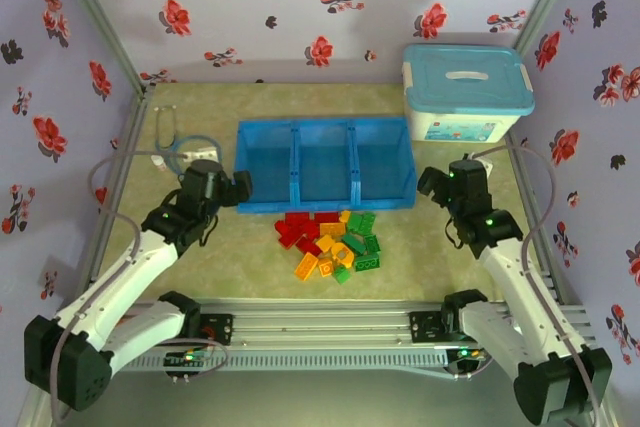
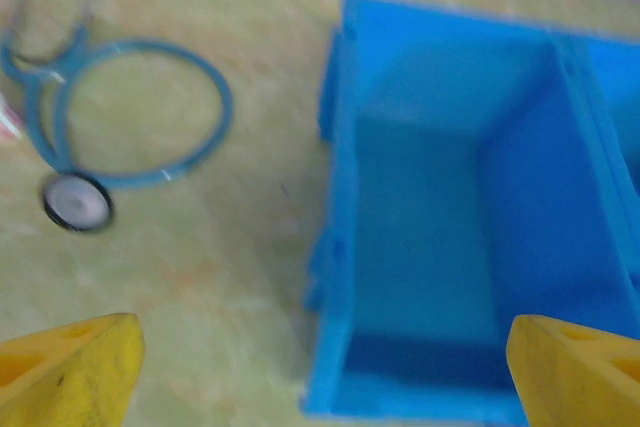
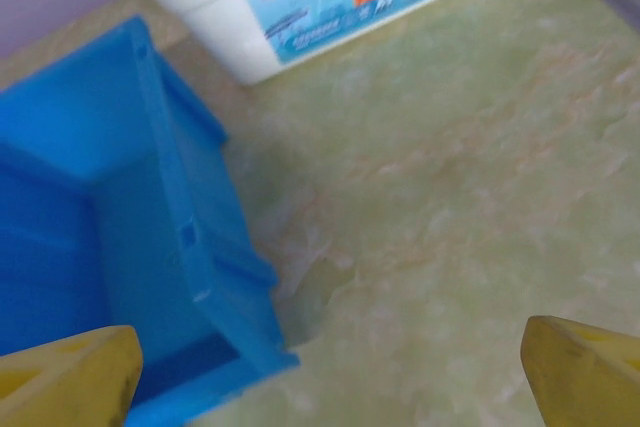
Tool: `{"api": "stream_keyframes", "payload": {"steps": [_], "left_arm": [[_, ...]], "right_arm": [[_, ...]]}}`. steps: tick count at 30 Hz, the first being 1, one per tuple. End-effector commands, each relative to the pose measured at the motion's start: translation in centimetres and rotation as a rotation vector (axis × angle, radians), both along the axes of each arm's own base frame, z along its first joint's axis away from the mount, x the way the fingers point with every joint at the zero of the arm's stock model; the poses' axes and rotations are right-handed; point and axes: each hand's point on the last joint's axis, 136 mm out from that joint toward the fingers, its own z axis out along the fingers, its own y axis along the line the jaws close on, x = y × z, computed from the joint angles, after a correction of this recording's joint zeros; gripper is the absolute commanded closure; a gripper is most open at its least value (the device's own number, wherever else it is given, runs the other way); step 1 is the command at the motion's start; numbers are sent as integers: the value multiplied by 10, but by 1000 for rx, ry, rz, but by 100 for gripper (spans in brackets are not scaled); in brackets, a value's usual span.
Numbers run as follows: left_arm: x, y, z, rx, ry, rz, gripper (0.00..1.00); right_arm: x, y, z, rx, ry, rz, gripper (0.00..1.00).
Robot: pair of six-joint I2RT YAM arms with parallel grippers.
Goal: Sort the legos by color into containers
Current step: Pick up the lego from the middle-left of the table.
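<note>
Tabletop (image 1: 240, 257) holds stethoscope (image 2: 77, 202) near left claw (image 1: 238, 187), lidded box (image 1: 465, 97) near right claw (image 1: 430, 184), both gaping, empty.

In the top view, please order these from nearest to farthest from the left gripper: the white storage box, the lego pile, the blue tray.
1. The blue tray: its left wall is beside the left gripper.
2. The lego pile: in front of the tray, near the middle.
3. The white storage box: at the far right corner.

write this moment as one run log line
tray: three compartments empty | legos: piled in front of it | left gripper: open, near tray's left end | right gripper: open, near tray's right end
</note>
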Motion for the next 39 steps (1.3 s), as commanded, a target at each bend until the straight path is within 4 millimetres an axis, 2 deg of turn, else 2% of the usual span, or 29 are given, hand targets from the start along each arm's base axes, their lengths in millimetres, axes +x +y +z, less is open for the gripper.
{"api": "stream_keyframes", "payload": {"steps": [1,6,12,14,19,30,39], "left_arm": [[-30,-23,-17,-27,147,-76,10],[-73,-77,-38,-17,225,-280,15],[-129,-136,-69,-66,293,-569,19],[-141,-147,-81,-70,319,-619,22],[-153,-157,-104,-27,371,-660,26],[-162,-171,-134,9,441,-743,23],[-162,-178,-148,27,467,-752,24]], "right_arm": [[-24,17,-16,35,125,61,4],[-39,33,-27,54,159,131,9],[-47,54,-36,113,185,211,16],[-49,62,-37,125,195,241,16],[-54,74,-38,118,205,294,17],[-60,81,-50,116,222,319,17],[-61,82,-53,117,225,323,18]]}}
